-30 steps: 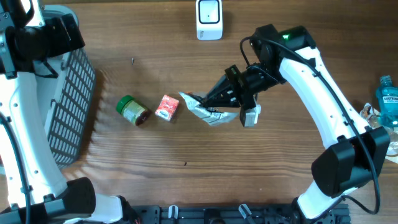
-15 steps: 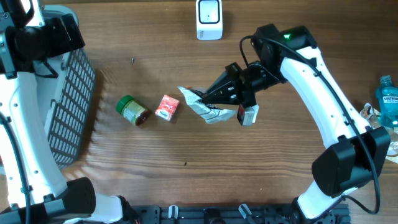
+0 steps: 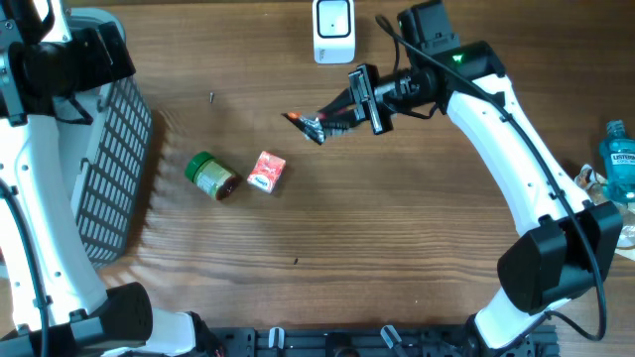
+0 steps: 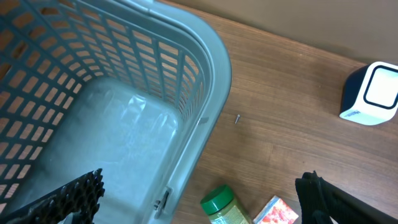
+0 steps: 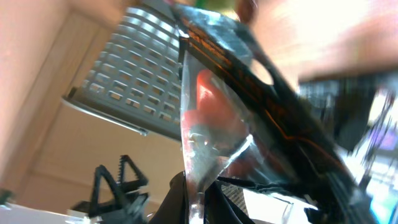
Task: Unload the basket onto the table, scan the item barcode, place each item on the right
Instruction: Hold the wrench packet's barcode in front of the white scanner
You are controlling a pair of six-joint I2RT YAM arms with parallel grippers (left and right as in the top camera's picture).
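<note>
A crinkled silver and black foil packet [image 3: 310, 125] with red print hangs in the air just below and left of the white scanner [image 3: 333, 30]. My right gripper [image 3: 337, 117] is shut on its edge. In the right wrist view the packet [image 5: 230, 112] fills the frame, pinched between the jaws of the right gripper [image 5: 202, 199]. My left gripper [image 4: 196, 199] stands open with nothing in it, above the rim of the grey basket [image 4: 155, 81]. The scanner [image 4: 372, 93] also shows at the right of the left wrist view.
A green-lidded jar [image 3: 212, 176] lies on the wood beside a small red box [image 3: 266, 171]. The grey basket [image 3: 109, 169] stands at the left edge. A blue bottle [image 3: 617, 164] is at the far right.
My right gripper has carried the packet back toward the scanner, turning it edge-on. The left arm, jar and red box have not moved.
</note>
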